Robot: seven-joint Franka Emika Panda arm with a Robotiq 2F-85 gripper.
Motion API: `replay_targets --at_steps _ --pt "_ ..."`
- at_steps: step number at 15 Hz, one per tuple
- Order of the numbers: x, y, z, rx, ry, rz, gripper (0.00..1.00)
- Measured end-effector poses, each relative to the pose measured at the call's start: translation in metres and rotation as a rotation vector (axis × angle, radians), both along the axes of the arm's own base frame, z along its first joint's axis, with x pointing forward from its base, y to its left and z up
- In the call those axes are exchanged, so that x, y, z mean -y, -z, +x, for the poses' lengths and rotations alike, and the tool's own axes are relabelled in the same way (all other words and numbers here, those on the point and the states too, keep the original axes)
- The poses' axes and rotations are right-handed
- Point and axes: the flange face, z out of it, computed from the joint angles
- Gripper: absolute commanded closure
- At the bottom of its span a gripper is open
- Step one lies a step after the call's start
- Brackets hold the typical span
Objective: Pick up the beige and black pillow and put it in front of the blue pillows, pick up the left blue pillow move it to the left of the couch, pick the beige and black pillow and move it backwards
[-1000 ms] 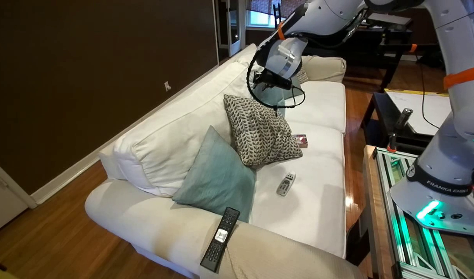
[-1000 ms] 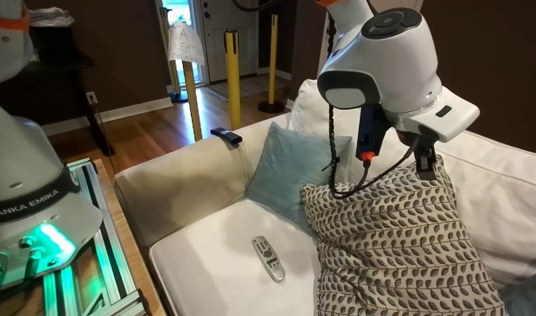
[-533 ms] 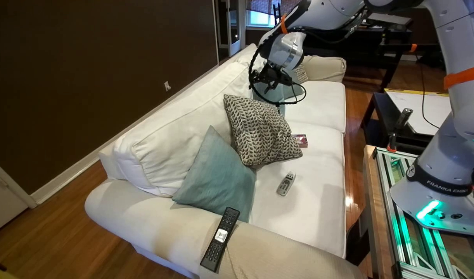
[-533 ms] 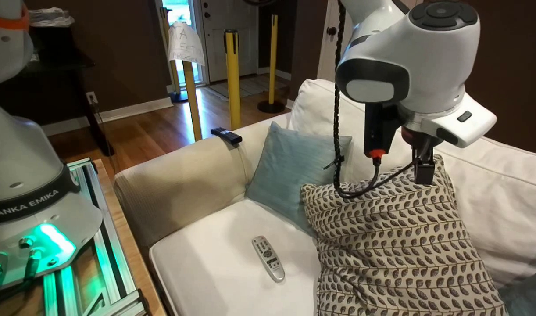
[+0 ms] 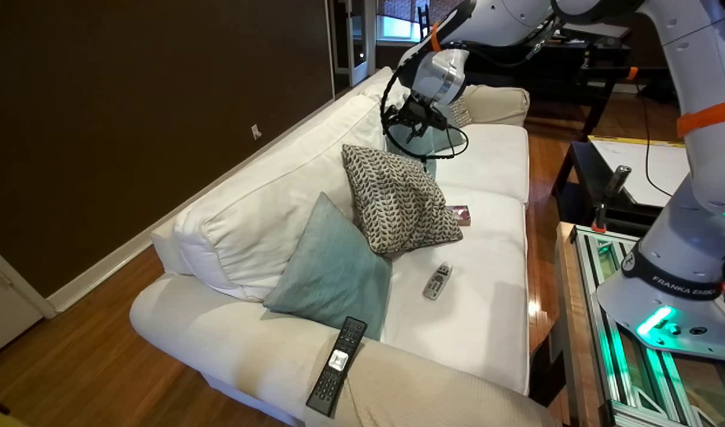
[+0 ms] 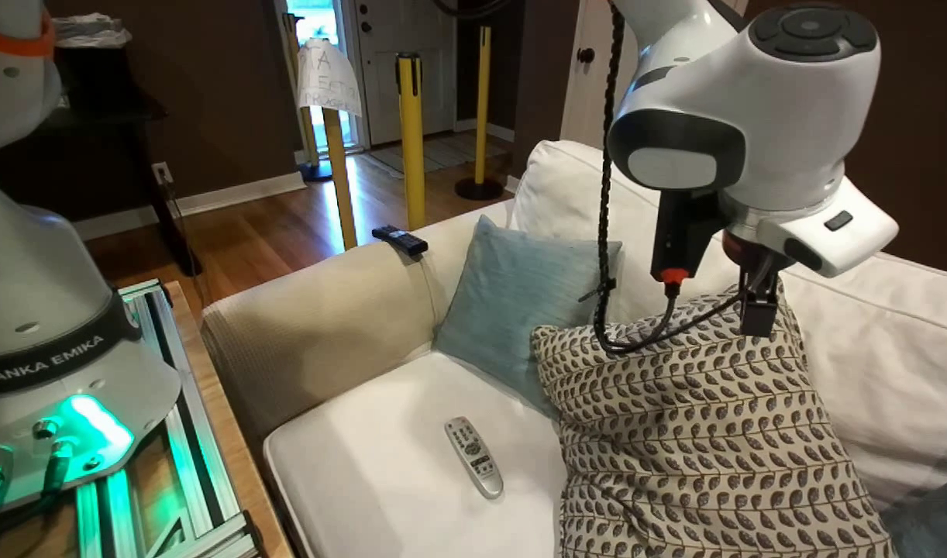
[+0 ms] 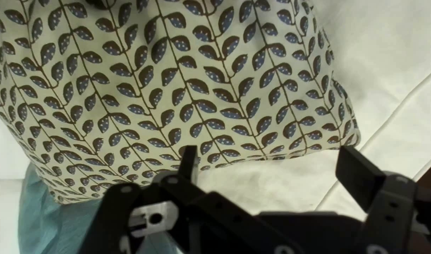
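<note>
The beige and black pillow, printed with leafy vines, leans against the white back of the couch in both exterior views. Toward the near arm, a plain blue pillow stands partly behind it. More blue pillow shows past its far side, half hidden by the wrist. My gripper hangs at the patterned pillow's upper edge. In the wrist view, the gripper's black fingers are spread wide with nothing gripped; beyond the gap are the pillow's edge and white fabric. Blue fabric appears at lower left.
A grey remote lies on the seat, and a black remote on the couch arm. A small red box sits beside the patterned pillow. My arm's cable loops down near the pillow. Another patterned pillow is at the far end.
The wrist has shifted rightward in an exterior view, over the patterned pillow's top, and swung slightly. The fingers have spread apart. Pillows and remotes have stayed in place.
</note>
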Motion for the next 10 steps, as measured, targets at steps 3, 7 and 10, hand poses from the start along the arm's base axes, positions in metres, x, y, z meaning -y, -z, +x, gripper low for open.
replay_targets --at_steps 3,7,10 --pt "0.026 0.007 -0.001 -0.018 0.063 0.071 0.0" --pt "0.054 0.018 0.005 -0.067 0.114 0.134 0.0" --pt "0.068 0.034 0.012 -0.119 0.147 0.152 0.0"
